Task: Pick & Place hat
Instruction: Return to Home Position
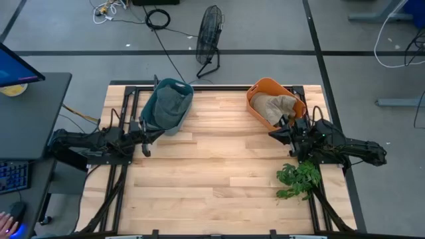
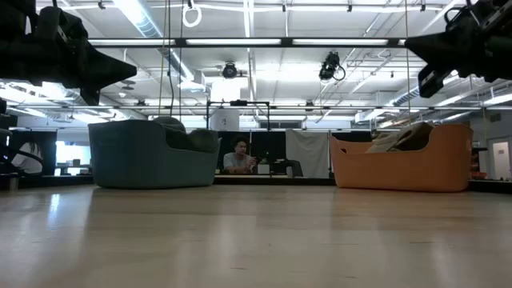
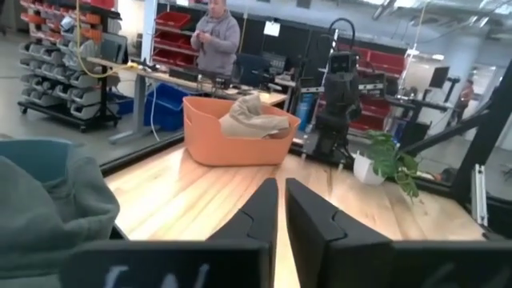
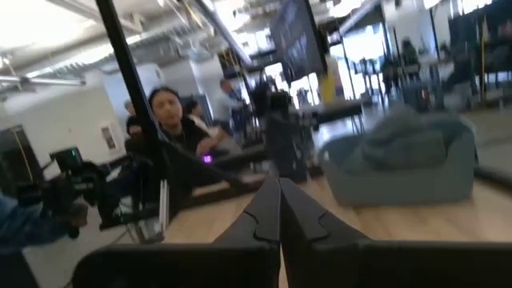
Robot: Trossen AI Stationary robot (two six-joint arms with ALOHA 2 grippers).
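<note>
A grey-green hat [image 1: 169,99] lies bunched in the teal basket [image 1: 178,121] at the table's far left. A beige hat [image 1: 275,106] lies in the orange basket [image 1: 262,85] at the far right, sticking out above its rim [image 2: 404,136]. My left gripper [image 1: 154,135] hovers shut just near of the teal basket, pointing toward the table's right. My right gripper [image 1: 273,135] hovers shut just near of the orange basket, pointing left. Both hang well above the tabletop in the low view. Neither touches anything.
A small green plant [image 1: 299,179] in a white pot [image 3: 364,168] stands at the table's right edge, near my right arm. Bare wood [image 1: 212,172] spreads across the middle and near side. A fan [image 1: 209,36] stands on the floor beyond the far edge. People sit beyond the table.
</note>
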